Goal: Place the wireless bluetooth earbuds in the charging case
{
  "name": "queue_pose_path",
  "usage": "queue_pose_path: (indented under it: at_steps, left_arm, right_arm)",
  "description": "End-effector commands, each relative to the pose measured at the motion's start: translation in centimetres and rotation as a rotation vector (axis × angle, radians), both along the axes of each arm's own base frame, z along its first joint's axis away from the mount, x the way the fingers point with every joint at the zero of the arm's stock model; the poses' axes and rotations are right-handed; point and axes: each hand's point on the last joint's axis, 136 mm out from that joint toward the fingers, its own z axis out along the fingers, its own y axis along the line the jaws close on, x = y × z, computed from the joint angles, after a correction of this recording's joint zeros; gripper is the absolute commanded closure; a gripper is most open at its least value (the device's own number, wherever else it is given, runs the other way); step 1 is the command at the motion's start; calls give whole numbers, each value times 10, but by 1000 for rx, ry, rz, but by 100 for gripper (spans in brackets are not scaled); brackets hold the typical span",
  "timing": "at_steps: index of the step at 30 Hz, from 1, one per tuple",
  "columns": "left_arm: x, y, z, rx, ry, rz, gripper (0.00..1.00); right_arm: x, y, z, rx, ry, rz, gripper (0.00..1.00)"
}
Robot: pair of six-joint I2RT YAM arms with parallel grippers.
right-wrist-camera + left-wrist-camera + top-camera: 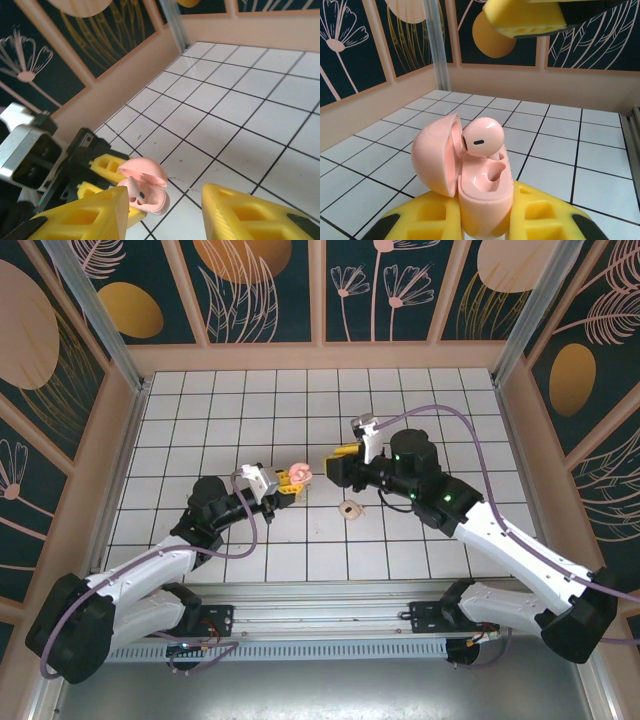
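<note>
My left pincer (485,222) pinches the open salmon-pink plastic clamshell case (487,192) — one pale pink earbud (481,137) perched inside, its second socket empty; my right pincer (165,205) stands spread, holding nothing.

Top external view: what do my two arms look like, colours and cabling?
Left arm and right arm: white links, black joints, yellow jaws with black trim, each trailing a purple cable. Green lights glow on the right arm.

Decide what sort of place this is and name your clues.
Probably a robot test cell, not a home: a white gridded table, floral printed wall panels boxing it in, and a left arm and right arm bolted to a metal rail.
</note>
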Motion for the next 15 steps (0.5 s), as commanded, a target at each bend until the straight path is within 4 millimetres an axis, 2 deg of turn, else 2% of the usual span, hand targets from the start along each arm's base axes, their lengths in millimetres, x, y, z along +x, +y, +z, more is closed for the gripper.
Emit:
queue_pose_path:
  at_steps: [1,5,8,15]
  left_arm:
    - [-3,-4,23,-52,-56,-38,92]
    - [-6,-5,24,-52,-63,-56,92]
    - [-10,-6,22,-49,-65,-74,92]
    - [-13,-5,25,-48,-82,-84,92]
  right_arm:
    - [-14,6,16,-47,-209,151,57]
    - [-23,10,11,-147,-344,266,54]
    - [-34,13,1,-198,-449,369,55]
    - [-32,24,-12,-254,-517,454,60]
